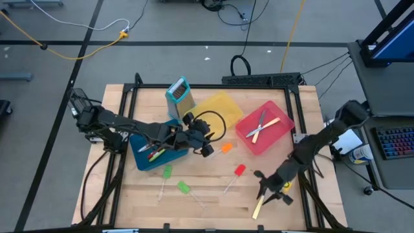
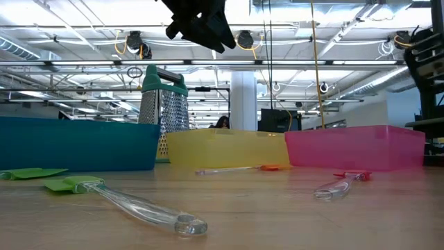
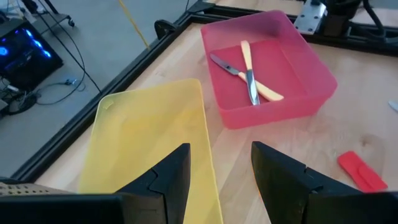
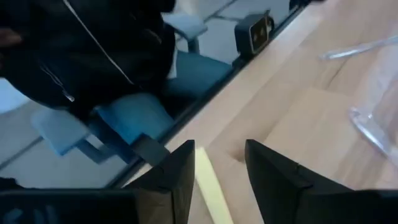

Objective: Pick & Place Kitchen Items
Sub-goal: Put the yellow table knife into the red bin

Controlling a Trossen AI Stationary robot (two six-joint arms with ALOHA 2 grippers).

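My right gripper (image 1: 267, 189) is open, low over the table's near right part. Its fingers stand on either side of a cream-handled knife (image 1: 258, 208), whose handle (image 4: 208, 185) lies on the wood. My left gripper (image 1: 208, 147) is open and empty, raised over the yellow bin's near edge (image 3: 208, 168). It shows high up in the low view (image 2: 201, 24). Two green spatulas (image 1: 167, 171) (image 1: 184, 188), an orange one (image 1: 226, 147) and a red one (image 1: 239, 170) lie on the table. Two knives (image 3: 249, 68) lie crossed in the red bin (image 1: 249, 139). Several utensils (image 1: 155, 150) lie in the blue bin (image 1: 143, 162). My right gripper's fingers (image 4: 177, 171) reach in at a flat slant on either side of the knife's cream handle, which runs lengthwise between them. The knife lies flat on the table. Whether the fingers touch it I cannot tell.
The teal-framed grater (image 1: 180, 94) stands upright behind the blue and yellow bins. A black frame (image 1: 310, 194) runs round the table's edges. In the right wrist view a person in dark clothes (image 4: 93, 43) sits on a blue chair beyond the table edge.
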